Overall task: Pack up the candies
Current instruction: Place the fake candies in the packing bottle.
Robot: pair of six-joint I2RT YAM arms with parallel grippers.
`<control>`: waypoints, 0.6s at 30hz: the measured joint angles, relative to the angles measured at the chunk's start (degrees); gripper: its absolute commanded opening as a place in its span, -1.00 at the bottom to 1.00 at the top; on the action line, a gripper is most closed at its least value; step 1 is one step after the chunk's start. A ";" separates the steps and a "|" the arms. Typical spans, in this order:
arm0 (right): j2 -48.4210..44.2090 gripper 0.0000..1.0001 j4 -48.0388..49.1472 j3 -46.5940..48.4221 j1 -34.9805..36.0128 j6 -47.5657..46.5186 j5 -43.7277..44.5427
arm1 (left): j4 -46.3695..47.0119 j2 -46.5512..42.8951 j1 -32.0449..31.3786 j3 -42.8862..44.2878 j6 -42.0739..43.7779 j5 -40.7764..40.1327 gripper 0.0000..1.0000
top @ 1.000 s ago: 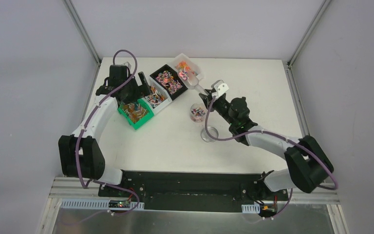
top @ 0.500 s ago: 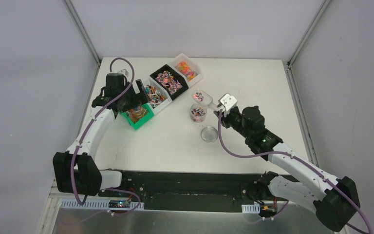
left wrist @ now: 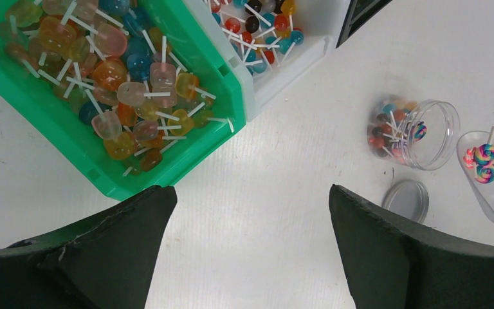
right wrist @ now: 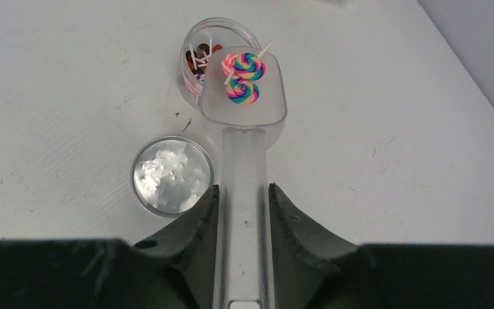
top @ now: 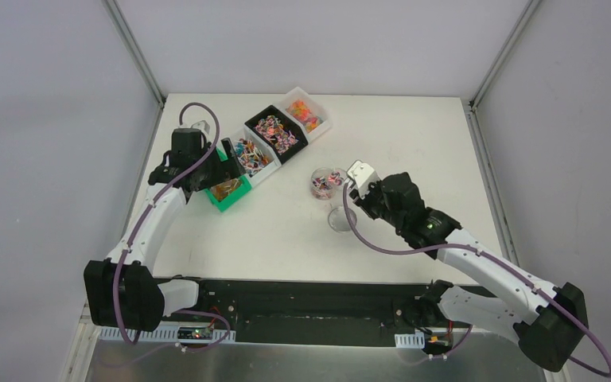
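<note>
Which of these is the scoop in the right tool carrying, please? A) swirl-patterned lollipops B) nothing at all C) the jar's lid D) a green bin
A: the clear scoop gripped by the right tool carries rainbow-swirl lollipops, close to the open jar.

The top external camera sits above and behind the arm bases. It faces down and forward and takes in the whole table [top: 414, 143] from well away. The left wrist camera looks down at a slant from close above the table. In its view you see the left gripper [left wrist: 251, 193] along the bottom edge and the green bin [left wrist: 186, 158] at upper left. The right wrist camera sits low and near the table, facing forward along the scoop [right wrist: 244, 167] clamped in the right gripper [right wrist: 243, 193]. You find the jar [top: 322, 181] and the lid [top: 340, 219] in all three views.
</note>
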 measured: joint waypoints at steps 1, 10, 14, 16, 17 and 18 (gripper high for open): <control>0.52 -1.00 -0.46 0.59 0.44 -0.04 0.50 | 0.02 -0.37 0.00 -0.07 0.15 0.00 0.93; 7.26 -1.00 -6.60 6.71 4.13 -0.68 6.05 | 0.09 -1.07 0.00 -1.33 0.33 0.04 0.90; 10.19 -1.00 -9.55 9.79 5.42 -0.81 8.59 | 0.13 -1.09 0.00 -2.05 0.35 0.04 0.89; 11.37 -1.00 -10.80 11.04 5.81 -0.87 9.55 | 0.09 -1.07 0.00 -2.32 0.37 0.04 0.87; 11.93 -1.00 -11.39 11.63 6.03 -0.92 10.05 | 0.15 -1.07 0.00 -2.36 0.37 0.07 0.85; 12.46 -1.00 -12.00 12.13 6.27 -0.90 10.69 | 0.17 -1.07 0.00 -2.38 0.39 0.11 0.85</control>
